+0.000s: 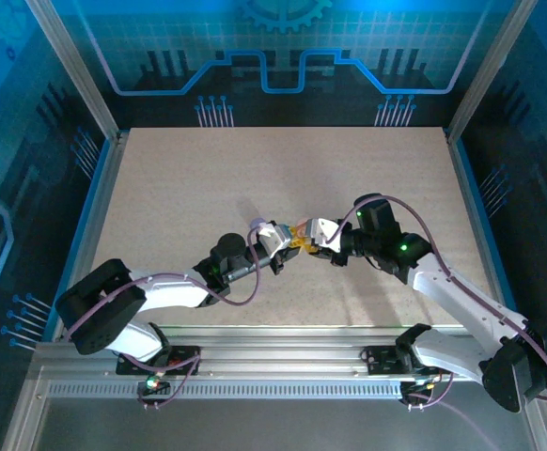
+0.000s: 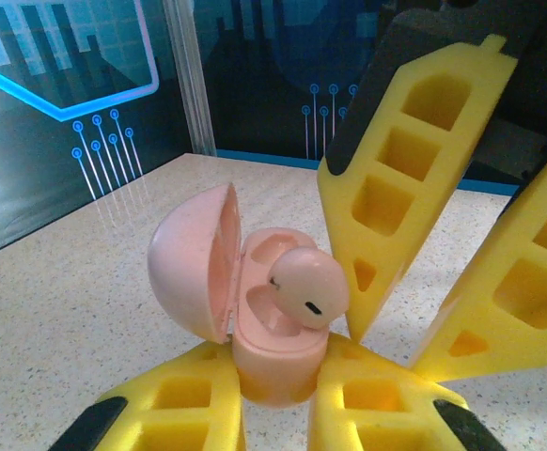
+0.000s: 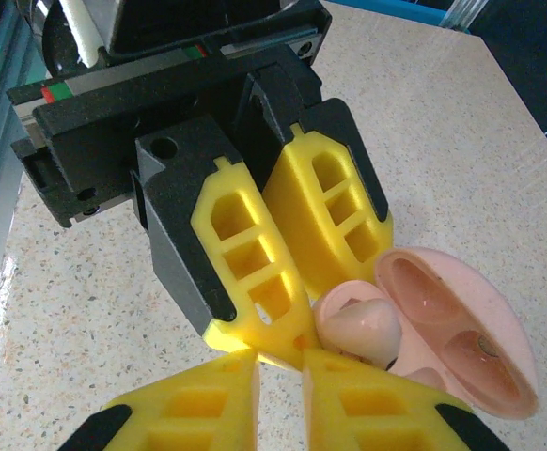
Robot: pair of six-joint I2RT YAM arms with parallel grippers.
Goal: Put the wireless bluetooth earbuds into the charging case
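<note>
**A:** Entry, working left to right. How does the left gripper [image 2: 275, 387] stand?

**B:** Clamped on the charging case [image 2: 266, 352]. One yellow finger presses each side of the pink base. The table [image 1: 179, 188] lies below the case, and both arms meet at it.

**A:** And the case itself?

**B:** Open. The lid [image 2: 191, 268] is swung back on the side of the case away from the right arm, its hollow inner face showing.

**A:** Where is the earbud?

**B:** One pale pink earbud [image 2: 309, 287] sits in the case, at one of its sockets. Its rounded head stands above the rim. I cannot tell whether it is fully seated.

**A:** Right gripper?

**B:** The right gripper [image 3: 280, 365] points its tips at the open face of the case, on the side opposite the lid. Its fingers [image 2: 391, 178] are drawn nearly together, with a slim gap between the tips and nothing in that gap. One tip is just beside the earbud; I cannot tell whether it touches.
</note>
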